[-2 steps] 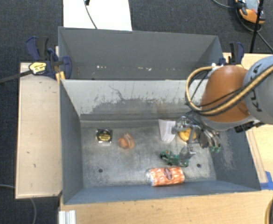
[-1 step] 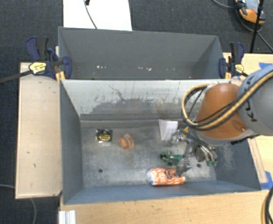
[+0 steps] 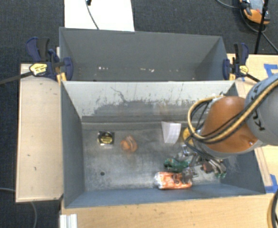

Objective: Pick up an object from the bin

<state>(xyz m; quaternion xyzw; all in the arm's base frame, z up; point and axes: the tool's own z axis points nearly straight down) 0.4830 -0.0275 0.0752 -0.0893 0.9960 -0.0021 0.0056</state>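
Claw (image 3: 193, 162) near red packet (image 3: 173, 180), green clutter (image 3: 176, 164) beside packet; orange cover (image 3: 226, 127) hides much, so you cannot tell whether claw is spread or pressed.

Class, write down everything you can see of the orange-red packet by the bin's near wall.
The packet is small, oblong, orange-red with pale patches, seemingly crinkled wrapper. It lies flat on the floor of the bin, right of centre, its long side along the near wall. A dark green thing lies just behind it, perhaps touching; the gripper hangs above that spot.
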